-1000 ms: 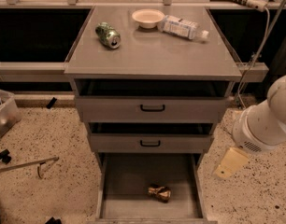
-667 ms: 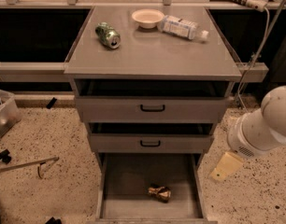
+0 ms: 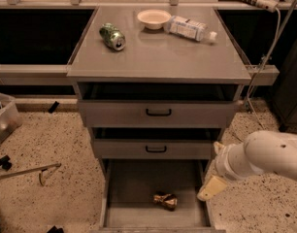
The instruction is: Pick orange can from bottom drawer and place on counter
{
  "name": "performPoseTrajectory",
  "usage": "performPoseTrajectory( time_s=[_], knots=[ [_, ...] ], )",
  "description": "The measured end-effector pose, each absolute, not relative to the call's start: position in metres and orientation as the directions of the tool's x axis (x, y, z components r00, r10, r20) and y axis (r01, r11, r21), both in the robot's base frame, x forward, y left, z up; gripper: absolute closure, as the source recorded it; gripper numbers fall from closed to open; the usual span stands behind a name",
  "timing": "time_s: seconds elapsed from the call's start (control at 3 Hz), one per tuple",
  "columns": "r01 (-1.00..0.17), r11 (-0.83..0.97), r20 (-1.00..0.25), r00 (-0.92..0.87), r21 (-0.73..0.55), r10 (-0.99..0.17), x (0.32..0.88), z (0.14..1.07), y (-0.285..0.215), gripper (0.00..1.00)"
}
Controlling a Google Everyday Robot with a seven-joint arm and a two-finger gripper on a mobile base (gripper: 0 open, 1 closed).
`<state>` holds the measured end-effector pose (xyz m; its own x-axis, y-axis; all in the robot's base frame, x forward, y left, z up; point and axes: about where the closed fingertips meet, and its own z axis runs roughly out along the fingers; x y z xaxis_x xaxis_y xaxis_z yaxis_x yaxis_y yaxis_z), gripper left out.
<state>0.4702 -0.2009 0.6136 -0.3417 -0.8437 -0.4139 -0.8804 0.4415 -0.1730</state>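
Note:
The orange can (image 3: 165,200) lies on its side, dented at the waist, on the floor of the open bottom drawer (image 3: 134,183), near the middle front. My gripper (image 3: 214,169) hangs at the end of the white arm by the drawer's right wall, right of the can and above it. It is open and empty. The counter (image 3: 158,57) is the broad grey top of the cabinet, above the two shut drawers.
On the counter lie a green can (image 3: 112,36), a white bowl (image 3: 154,18) and a plastic bottle (image 3: 191,28). The two upper drawers have black handles (image 3: 158,112). A bin (image 3: 3,120) and tools lie on the speckled floor at the left.
My arm has moved left and down, bringing the gripper closer to the bottom drawer's right side. The can has not moved.

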Motion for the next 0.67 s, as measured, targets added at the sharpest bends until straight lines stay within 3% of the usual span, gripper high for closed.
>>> performPoseTrajectory(
  time_s=[0.33, 0.67],
  knots=[
    [-0.872, 0.469, -0.454, -0.366, -0.136, -0.812, 0.4673, 0.5525, -0.2015, 0.0],
    [-0.873, 0.469, -0.454, -0.366, -0.136, -0.812, 0.4673, 0.5524, -0.2015, 0.0]
  ],
)
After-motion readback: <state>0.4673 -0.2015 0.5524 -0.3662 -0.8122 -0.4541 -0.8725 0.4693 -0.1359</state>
